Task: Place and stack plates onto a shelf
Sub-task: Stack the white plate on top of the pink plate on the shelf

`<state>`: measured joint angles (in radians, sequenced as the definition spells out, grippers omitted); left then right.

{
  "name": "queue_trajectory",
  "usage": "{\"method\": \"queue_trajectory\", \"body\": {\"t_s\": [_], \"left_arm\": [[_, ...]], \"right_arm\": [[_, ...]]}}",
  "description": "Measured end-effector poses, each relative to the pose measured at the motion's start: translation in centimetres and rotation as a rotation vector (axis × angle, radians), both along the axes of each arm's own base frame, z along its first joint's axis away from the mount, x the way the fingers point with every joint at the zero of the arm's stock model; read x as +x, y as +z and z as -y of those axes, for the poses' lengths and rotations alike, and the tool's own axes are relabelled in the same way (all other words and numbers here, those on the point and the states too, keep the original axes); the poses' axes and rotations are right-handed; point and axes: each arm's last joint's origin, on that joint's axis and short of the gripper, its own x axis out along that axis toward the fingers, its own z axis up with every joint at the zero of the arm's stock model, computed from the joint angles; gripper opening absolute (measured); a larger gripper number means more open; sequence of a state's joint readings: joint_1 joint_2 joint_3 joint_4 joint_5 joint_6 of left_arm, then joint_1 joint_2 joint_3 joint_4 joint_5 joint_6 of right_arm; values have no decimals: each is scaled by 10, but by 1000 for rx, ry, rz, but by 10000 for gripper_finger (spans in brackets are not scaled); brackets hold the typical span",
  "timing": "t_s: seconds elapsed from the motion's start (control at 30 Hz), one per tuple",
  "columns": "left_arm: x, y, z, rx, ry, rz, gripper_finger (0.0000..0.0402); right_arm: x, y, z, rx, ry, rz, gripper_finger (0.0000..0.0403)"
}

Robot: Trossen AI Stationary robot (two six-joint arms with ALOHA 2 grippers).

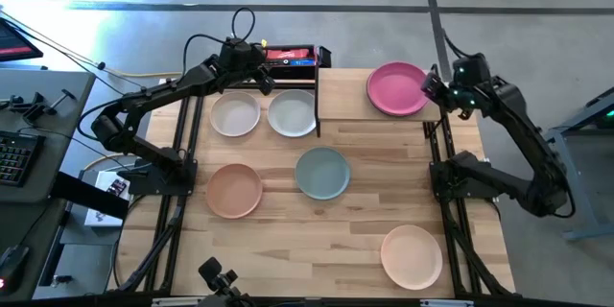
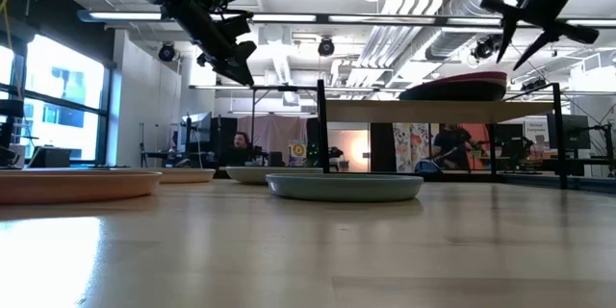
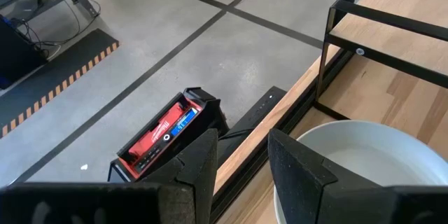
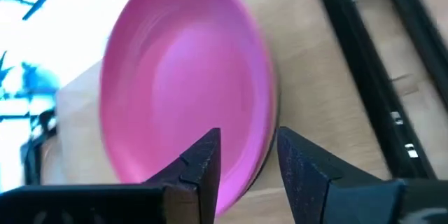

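Note:
A magenta plate (image 1: pixel 396 88) lies flat on the light-wood shelf (image 1: pixel 341 96) at the table's far edge. My right gripper (image 1: pixel 432 88) hovers open just above that plate's right rim (image 4: pixel 260 161), touching nothing; the low view shows it (image 2: pixel 539 34) clear above the plate (image 2: pixel 452 87). My left gripper (image 1: pixel 264 82) is open in the air over the far edge, beside two white plates (image 1: pixel 235 113) (image 1: pixel 293 112) that lie on the tabletop left of the shelf. A sage plate (image 1: pixel 322 173), a peach plate (image 1: pixel 234 190) and a cream plate (image 1: pixel 412 256) also lie on the table.
The shelf's black frame posts (image 1: pixel 317 96) stand between the white plates and the shelf. A red and black case (image 3: pixel 164 133) lies on the floor past the far edge. The shelf's left half is bare board. People sit in the room behind the table (image 2: pixel 241 144).

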<state>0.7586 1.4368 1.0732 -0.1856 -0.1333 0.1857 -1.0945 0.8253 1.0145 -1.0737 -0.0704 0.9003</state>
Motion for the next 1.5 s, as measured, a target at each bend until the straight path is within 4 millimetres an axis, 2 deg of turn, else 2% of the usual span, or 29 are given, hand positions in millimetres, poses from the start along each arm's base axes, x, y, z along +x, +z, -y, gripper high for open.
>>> {"method": "queue_trajectory", "body": {"t_s": [0.27, 0.67, 0.97, 1.1, 1.37, 1.5], "left_arm": [[0, 0, 0, 0, 0, 0, 115], [0, 0, 0, 0, 0, 0, 115], [0, 0, 0, 1, 0, 0, 115], [1, 3, -1, 14, 4, 30, 115], [7, 3, 5, -118, 113, 206, 115], [7, 3, 6, -131, 117, 213, 115]], "right_arm": [[14, 7, -3, -62, 254, 117, 119], [49, 11, -17, -99, 534, 189, 119], [75, 24, -22, -307, 746, 245, 119], [81, 23, -28, -299, 795, 255, 119], [92, 19, -36, -195, 783, 297, 119], [100, 15, -37, -166, 781, 280, 119]]}}
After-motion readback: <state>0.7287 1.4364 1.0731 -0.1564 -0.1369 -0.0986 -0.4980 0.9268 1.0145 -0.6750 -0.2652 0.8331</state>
